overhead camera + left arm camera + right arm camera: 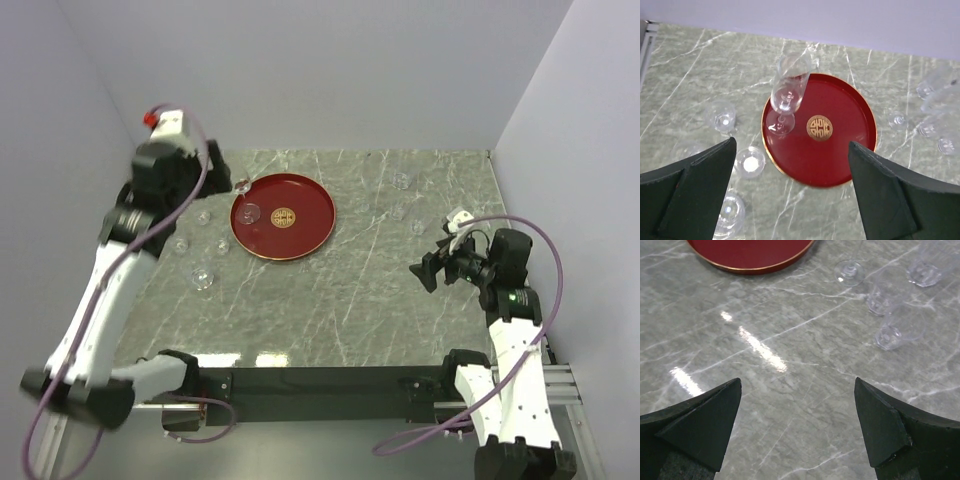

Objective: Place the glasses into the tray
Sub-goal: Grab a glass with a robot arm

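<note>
Left wrist view: the left gripper hangs wide and empty above the glossy dark-red tray. One clear stemmed glass stands upright left of the tray's centre. The nearest tumbler sits lower left, just outside the rim, but a glass near the right gripper is likely next. The right gripper, equally wide, has glasses at upper right.

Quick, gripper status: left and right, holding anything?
Left gripper: open, holding nothing.
Right gripper: open, holding nothing.
</note>
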You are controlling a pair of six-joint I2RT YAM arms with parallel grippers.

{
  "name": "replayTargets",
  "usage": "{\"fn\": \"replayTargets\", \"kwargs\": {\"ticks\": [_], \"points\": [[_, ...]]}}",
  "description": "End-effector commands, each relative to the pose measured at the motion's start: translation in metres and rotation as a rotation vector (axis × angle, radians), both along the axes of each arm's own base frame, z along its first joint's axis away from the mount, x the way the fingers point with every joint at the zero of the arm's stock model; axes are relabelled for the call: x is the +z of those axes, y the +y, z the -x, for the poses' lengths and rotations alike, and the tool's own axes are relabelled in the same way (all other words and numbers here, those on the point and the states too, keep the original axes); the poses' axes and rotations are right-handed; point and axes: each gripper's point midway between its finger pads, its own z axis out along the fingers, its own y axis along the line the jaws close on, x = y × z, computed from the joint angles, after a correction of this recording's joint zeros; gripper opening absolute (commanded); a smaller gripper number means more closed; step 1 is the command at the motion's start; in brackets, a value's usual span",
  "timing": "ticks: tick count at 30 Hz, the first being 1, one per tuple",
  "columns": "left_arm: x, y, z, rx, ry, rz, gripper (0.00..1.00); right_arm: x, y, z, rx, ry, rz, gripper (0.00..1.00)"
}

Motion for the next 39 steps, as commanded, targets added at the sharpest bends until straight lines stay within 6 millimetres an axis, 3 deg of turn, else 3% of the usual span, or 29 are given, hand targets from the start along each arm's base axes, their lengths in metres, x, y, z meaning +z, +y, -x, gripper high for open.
{"fn": "replayTargets", "kwargs": {"ticks": [1, 2, 3, 5, 6, 7, 9, 11, 12, 18, 24, 25, 26, 27, 39], "points": [[0.026, 0.006, 0.018, -0.009, -0.21, 0.044, 0.99, 0.033, 0.008, -0.006, 0.076, -0.043, -0.006, 1.0], [0.037, 0.011, 0.036, -0.008, -0.262, 0.054, 0.99, 0.038, 0.011, -0.007, 0.096, -0.034, -0.022, 1.0], [0.019, 0.012, 0.039, -0.01, -0.252, 0.049, 0.99, 0.048, 0.014, -0.015, 0.111, -0.022, -0.031, 0.99], [0.02, 0.017, 0.057, -0.012, -0.296, 0.056, 0.99, 0.053, 0.019, -0.022, 0.124, 0.026, -0.049, 0.98], [0.003, 0.017, 0.06, -0.014, -0.281, 0.051, 0.99, 0.059, 0.023, -0.035, 0.131, 0.045, -0.041, 0.97], [0.005, 0.02, 0.069, -0.012, -0.312, 0.055, 1.0, 0.061, 0.025, -0.041, 0.123, 0.069, -0.047, 0.96], [-0.018, 0.022, 0.074, -0.008, -0.291, 0.044, 0.99, 0.073, 0.031, -0.062, 0.117, 0.08, -0.032, 0.95], [-0.021, 0.025, 0.083, -0.006, -0.317, 0.05, 0.99, 0.081, 0.039, -0.079, 0.071, 0.089, -0.009, 0.95], [-0.035, 0.025, 0.084, -0.008, -0.296, 0.047, 0.99, 0.091, 0.041, -0.096, 0.048, 0.088, -0.009, 0.95], [-0.047, 0.03, 0.092, 0.001, -0.329, 0.036, 1.0, 0.117, 0.053, -0.166, -0.118, 0.165, -0.118, 0.94], [-0.054, 0.037, 0.094, 0.04, -0.324, 0.034, 0.99, 0.113, 0.056, -0.23, -0.232, 0.282, -0.172, 0.83], [-0.053, 0.038, 0.096, 0.044, -0.327, 0.036, 0.99, 0.108, 0.059, -0.231, -0.242, 0.332, -0.184, 0.8], [-0.054, 0.039, 0.096, 0.049, -0.328, 0.037, 0.99, 0.119, 0.061, -0.238, -0.235, 0.316, -0.195, 0.75], [-0.054, 0.041, 0.097, 0.059, -0.331, 0.036, 0.99, 0.103, 0.066, -0.246, -0.238, 0.356, -0.194, 0.74], [-0.052, 0.04, 0.1, 0.055, -0.346, 0.046, 0.99, 0.057, 0.075, -0.269, -0.299, 0.396, -0.078, 0.55]]}}
